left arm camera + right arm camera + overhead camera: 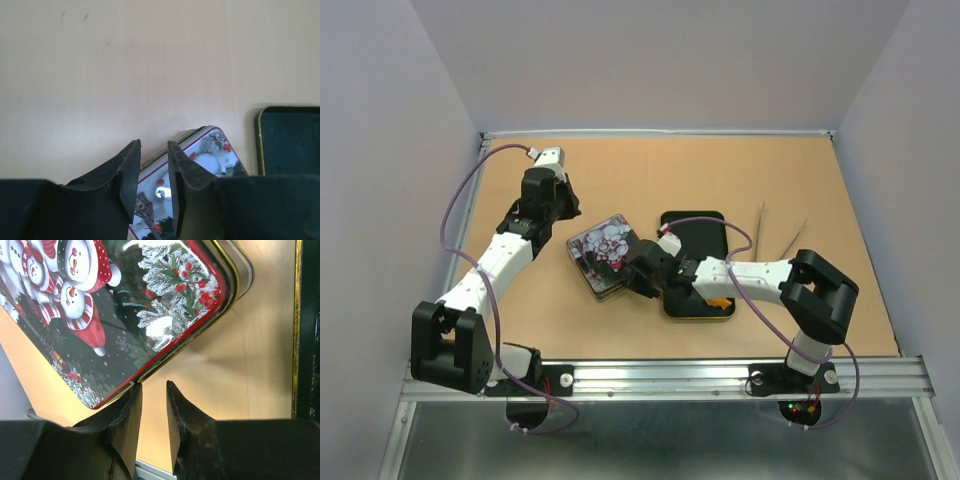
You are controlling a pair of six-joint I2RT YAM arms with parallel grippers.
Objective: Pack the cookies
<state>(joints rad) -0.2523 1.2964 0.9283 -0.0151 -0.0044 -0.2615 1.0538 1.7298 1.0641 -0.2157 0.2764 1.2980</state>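
The tin (605,255) sits mid-table with its lid (125,315) on: glossy printed metal, snowmen in red striped scarves, frosted branches with red berries, a red line round the rounded corner. The lid sits a little askew, and a bare gold-grey corner of the base pokes out beyond it. What's inside is hidden.

Just right of it lies the black tray (695,235), oblong and matte with a thin gold rim. One small orange piece (720,300), likely one of the cookies, lies at its near right corner beside the right arm; no others can be made out.

The left gripper (154,145) hovers over the tin's far-left edge, its dark, rough-faced fingers a narrow slit apart, with nothing between them. The right gripper (152,385) is low at the tin's right edge, jaws equally narrow and empty, with one fingertip right at the lid's rim. The table (620,170) is plain tan board.
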